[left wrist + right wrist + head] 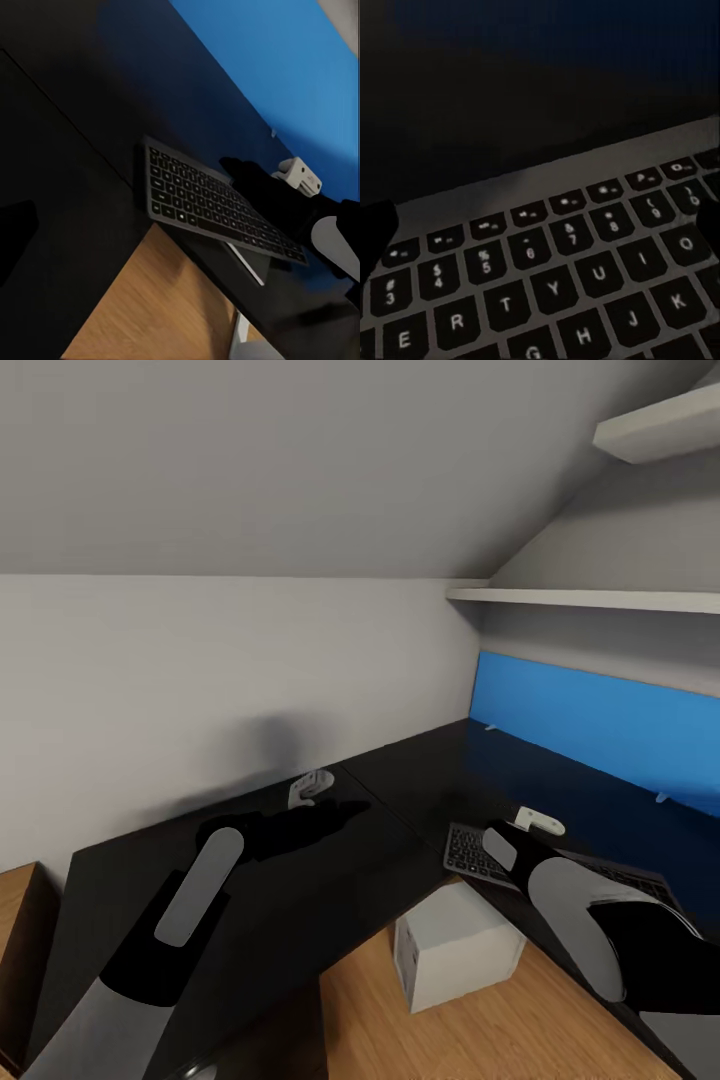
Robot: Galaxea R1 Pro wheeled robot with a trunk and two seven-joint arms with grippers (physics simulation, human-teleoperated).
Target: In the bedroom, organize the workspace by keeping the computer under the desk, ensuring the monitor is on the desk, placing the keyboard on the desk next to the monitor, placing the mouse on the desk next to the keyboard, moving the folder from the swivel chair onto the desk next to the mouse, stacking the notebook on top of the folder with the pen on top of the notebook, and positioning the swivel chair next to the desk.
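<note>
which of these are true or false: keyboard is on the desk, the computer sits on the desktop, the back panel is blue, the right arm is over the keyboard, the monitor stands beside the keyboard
1. The keyboard is on the desk. True; it lies near the desk's front edge.
2. The computer sits on the desktop. False: the light grey box stands on the wood floor, partly under the desk edge.
3. The back panel is blue. True.
4. The right arm is over the keyboard. True; in the head view it covers part of the keys, and the right wrist view looks at them from close up.
5. The monitor stands beside the keyboard. False: no monitor stands on the desktop around the keyboard.
</note>
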